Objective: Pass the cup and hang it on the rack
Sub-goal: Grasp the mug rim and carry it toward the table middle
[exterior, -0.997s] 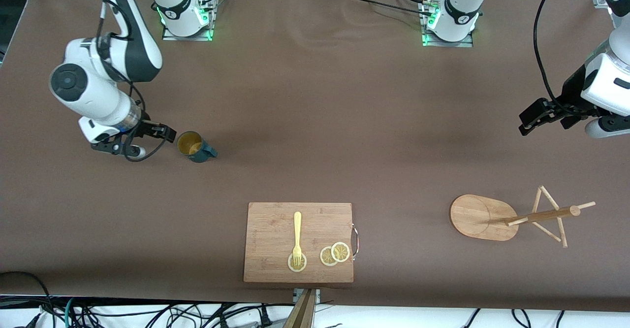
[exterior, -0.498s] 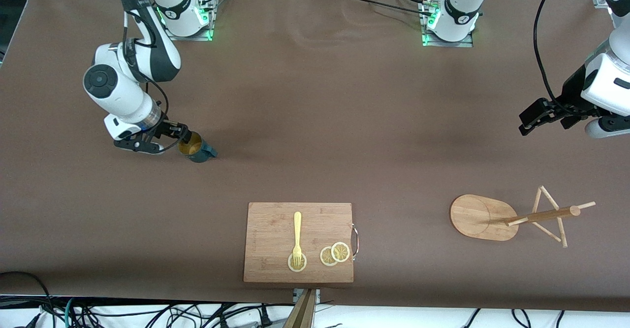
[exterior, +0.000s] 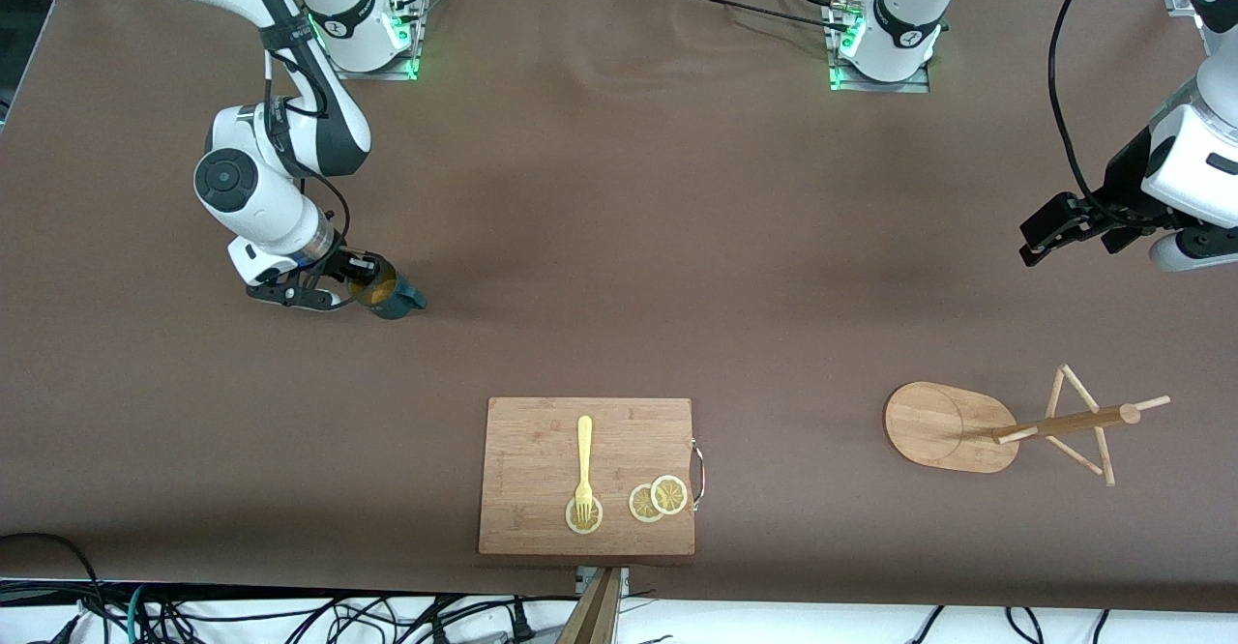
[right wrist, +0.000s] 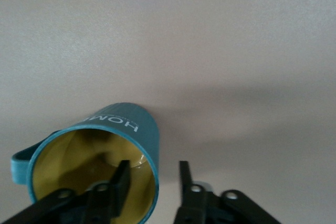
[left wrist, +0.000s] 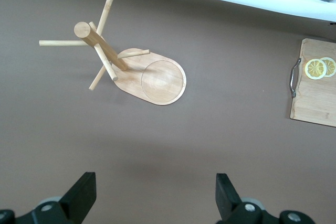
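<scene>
right gripper [right wrist: 152, 179] | fingers straddling rim wall of smooth dark teal mug [exterior: 387, 292], narrowed, grip not confirmed | left gripper [left wrist: 152, 200] parked fully spread, awaiting handover above wooden mug tree [left wrist: 137, 69]

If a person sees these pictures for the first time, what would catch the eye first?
Probably the right gripper at the teal cup, one finger inside the rim and one outside, toward the right arm's end of the table. Next, the wooden rack toward the left arm's end, with the left gripper waiting open above the table.
</scene>
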